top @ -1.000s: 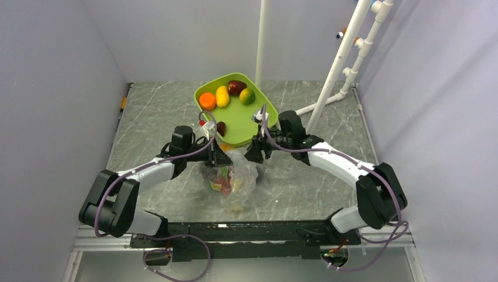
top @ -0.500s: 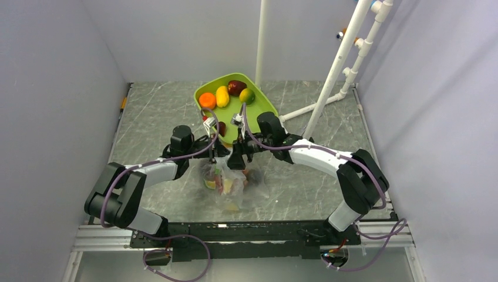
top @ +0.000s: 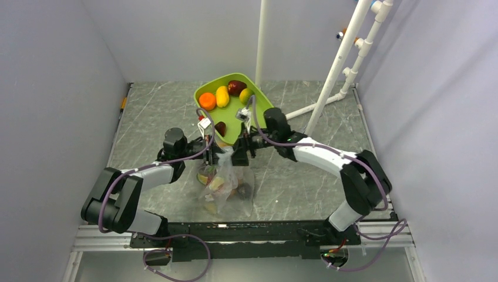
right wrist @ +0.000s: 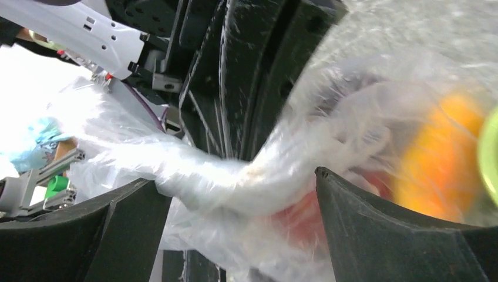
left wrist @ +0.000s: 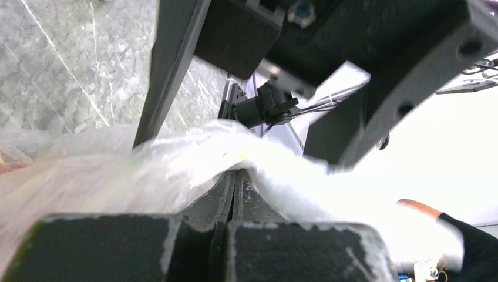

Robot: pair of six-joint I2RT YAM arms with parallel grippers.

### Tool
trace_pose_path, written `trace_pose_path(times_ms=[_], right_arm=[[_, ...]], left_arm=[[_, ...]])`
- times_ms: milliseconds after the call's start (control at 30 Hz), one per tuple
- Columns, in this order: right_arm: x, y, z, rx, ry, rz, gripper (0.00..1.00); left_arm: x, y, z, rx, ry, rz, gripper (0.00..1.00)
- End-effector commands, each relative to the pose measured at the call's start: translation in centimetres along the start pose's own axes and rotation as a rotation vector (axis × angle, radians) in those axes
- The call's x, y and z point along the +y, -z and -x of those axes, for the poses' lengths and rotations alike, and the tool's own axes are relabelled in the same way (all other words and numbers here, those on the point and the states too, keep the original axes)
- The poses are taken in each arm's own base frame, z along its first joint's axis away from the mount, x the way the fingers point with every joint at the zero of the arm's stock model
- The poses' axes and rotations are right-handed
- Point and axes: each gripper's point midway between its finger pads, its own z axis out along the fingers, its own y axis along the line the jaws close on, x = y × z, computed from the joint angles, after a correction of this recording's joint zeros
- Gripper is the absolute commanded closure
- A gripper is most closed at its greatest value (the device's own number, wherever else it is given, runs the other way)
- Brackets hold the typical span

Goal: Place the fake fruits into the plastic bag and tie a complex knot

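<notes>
The clear plastic bag (top: 226,187) hangs between both grippers with several fake fruits inside. My left gripper (top: 210,154) is shut on the bag's gathered top, seen as white plastic (left wrist: 117,158) draped over the closed fingertips (left wrist: 235,176). My right gripper (top: 238,154) is open, its jaws on either side of the twisted neck of the bag (right wrist: 235,182). An orange fruit (right wrist: 437,158) and a red one (right wrist: 305,214) show through the plastic. An orange (top: 207,101), a yellow oblong (top: 222,96), a maroon fruit (top: 236,87), a green-yellow one (top: 246,96) and a dark maroon one (top: 221,128) lie in the tray.
The lime green tray (top: 252,117) sits just behind the grippers. A white pipe frame (top: 335,70) stands at the back right and a white pole (top: 261,35) behind the tray. Grey walls close in the left, right and back.
The right gripper has swung left to the bag's neck beside the left gripper. The bag has been drawn up and shifted nearer and left; the left arm has pulled back.
</notes>
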Motion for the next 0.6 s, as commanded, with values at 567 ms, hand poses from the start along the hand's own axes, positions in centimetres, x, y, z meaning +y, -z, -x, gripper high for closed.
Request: trace_pose_path(times_ms=[567], right_arm=[[1.5,2.6,0.7,0.024,0.038,-0.065,0.29]], left_arm=[[-1.0,-0.2,-0.7,0.049,-0.078,-0.053,1.0]])
